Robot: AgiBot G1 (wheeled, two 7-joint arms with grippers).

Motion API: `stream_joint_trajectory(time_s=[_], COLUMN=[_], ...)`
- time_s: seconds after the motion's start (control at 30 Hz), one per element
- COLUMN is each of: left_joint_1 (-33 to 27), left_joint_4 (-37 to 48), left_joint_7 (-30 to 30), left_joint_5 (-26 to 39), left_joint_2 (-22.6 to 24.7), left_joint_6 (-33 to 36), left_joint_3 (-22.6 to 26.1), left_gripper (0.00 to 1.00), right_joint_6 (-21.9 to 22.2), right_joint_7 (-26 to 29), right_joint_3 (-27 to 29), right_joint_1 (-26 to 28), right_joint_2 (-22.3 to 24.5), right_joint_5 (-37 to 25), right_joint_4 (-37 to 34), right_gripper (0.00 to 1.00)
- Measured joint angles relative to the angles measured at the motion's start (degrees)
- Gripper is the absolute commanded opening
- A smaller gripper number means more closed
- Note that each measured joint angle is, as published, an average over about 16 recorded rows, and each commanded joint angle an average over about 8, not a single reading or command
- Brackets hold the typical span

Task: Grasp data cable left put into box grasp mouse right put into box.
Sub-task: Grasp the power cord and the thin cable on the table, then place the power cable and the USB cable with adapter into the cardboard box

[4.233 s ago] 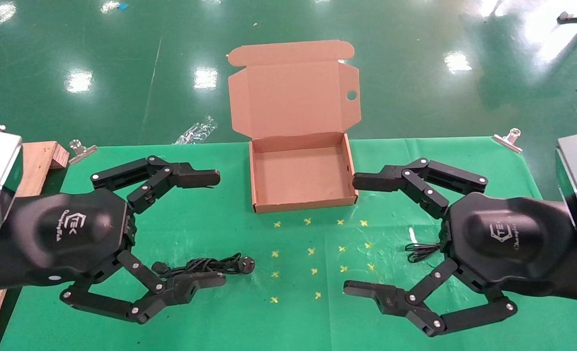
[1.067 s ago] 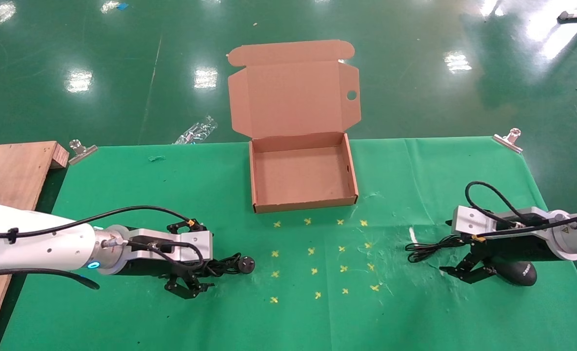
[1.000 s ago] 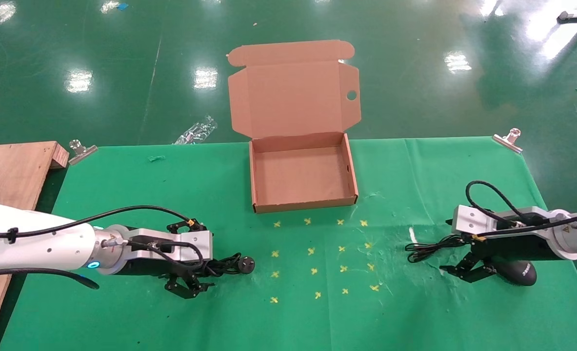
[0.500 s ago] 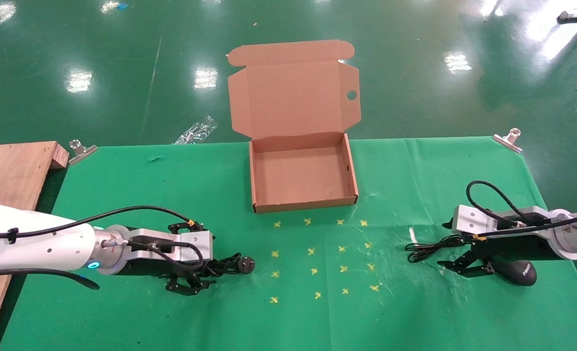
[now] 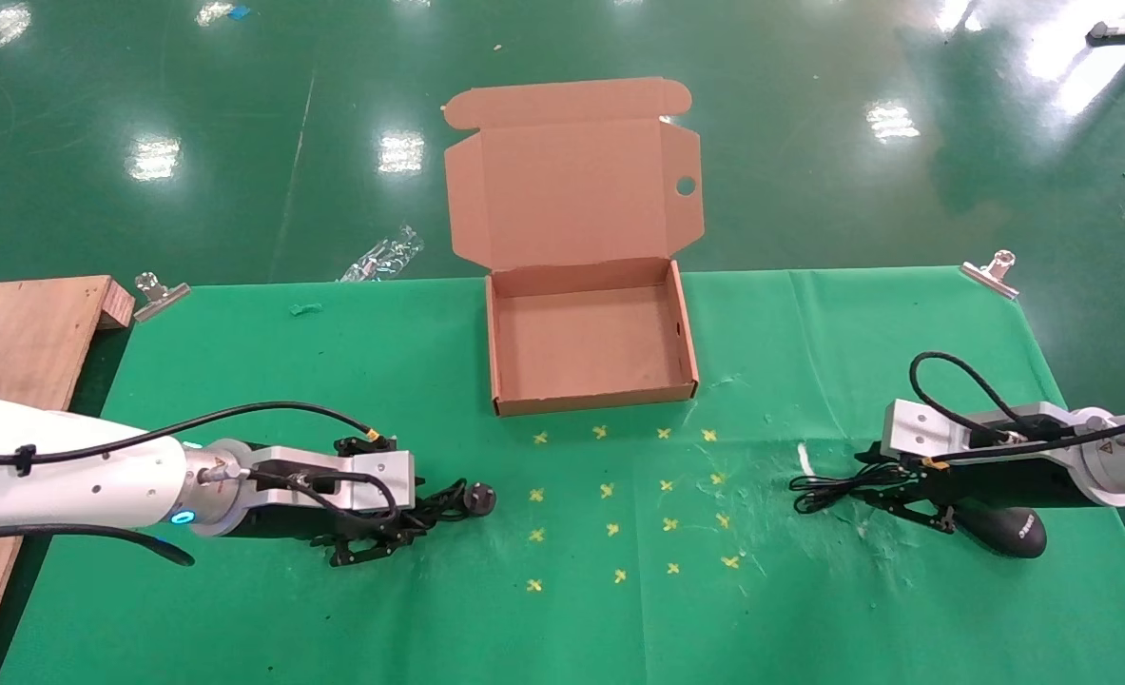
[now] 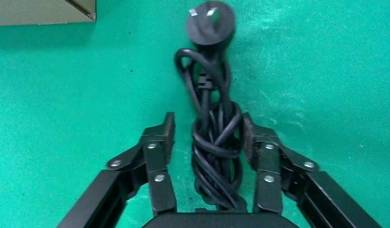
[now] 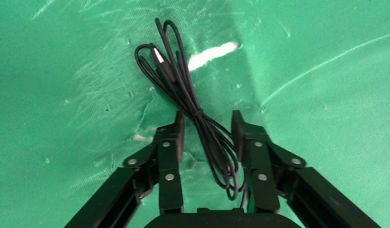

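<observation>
Head view: open brown cardboard box (image 5: 591, 344) at the green cloth's (image 5: 448, 609) far middle; left gripper (image 5: 381, 542) low over the thick black bundled data cable (image 5: 448, 502), right gripper (image 5: 890, 499) beside the glossy black mouse (image 5: 1004, 533)

Left wrist view: fingers (image 6: 160, 142) partly open, straddling the cable bundle, one pad touching it

Right wrist view: fingers (image 7: 170, 142) parted around the thin black looped mouse wire (image 7: 183, 95), not clamped

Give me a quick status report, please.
Left gripper open astride cable. Right gripper open astride mouse wire. Box open, unobstructed.
</observation>
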Motion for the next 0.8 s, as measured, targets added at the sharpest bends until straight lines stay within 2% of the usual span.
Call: stream_joint_trajectory(time_s=[0.53, 0.8], left_joint_1=[0.0, -2.2], left_joint_4=[0.0, -0.8], left_joint_7=[0.0, -0.6], left_joint_5=[-0.1, -1.0], left_joint_2=[0.0, -0.4], left_joint_6=[0.0, 1.2], left_joint_3=[0.0, -0.8], left_gripper=[0.0, 0.0], right_joint_6=[0.0, 0.1], right_joint_7=[0.1, 0.8], right_joint_3=[0.1, 0.1], right_joint_1=[0.0, 2.2], right_joint_2=[0.1, 0.9], right_joint_5=[0.1, -0.2], right_joint_4=[0.2, 2.2], right_gripper=[0.0, 0.0])
